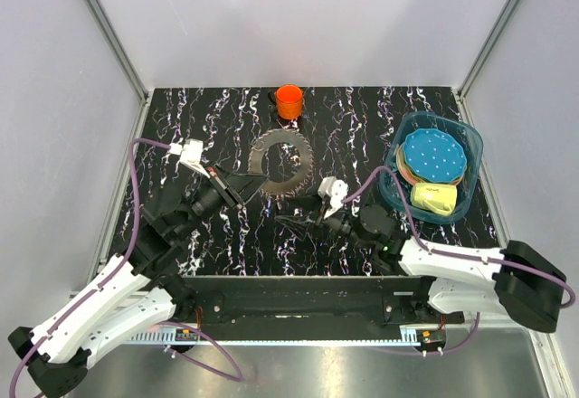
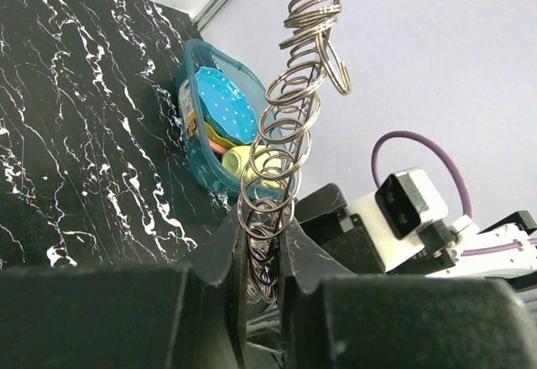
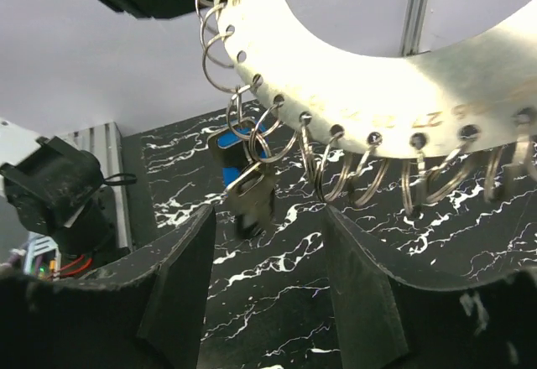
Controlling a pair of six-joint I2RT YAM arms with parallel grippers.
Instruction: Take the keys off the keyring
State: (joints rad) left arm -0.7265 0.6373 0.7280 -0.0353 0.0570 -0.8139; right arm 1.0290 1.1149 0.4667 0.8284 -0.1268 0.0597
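Note:
The keyring (image 1: 281,165) shows from above as a grey toothed wheel with an open centre, held up off the black marbled table. My left gripper (image 1: 242,185) is shut on its lower left edge. In the left wrist view a stack of small wire loops (image 2: 289,126) rises edge-on from between the shut fingers (image 2: 225,247). In the right wrist view the keyring is a pale flat arc (image 3: 361,75) with holes carrying small split rings. A grey key (image 3: 254,200) and a blue piece (image 3: 226,147) hang from it. My right gripper (image 3: 268,243) is open just below that key, not touching it.
An orange cup (image 1: 289,101) stands at the back centre of the table. At the right is a teal basket (image 1: 473,158) holding a blue dotted disc (image 1: 434,154) and a yellow item (image 1: 434,199). Grey walls close in the table on three sides.

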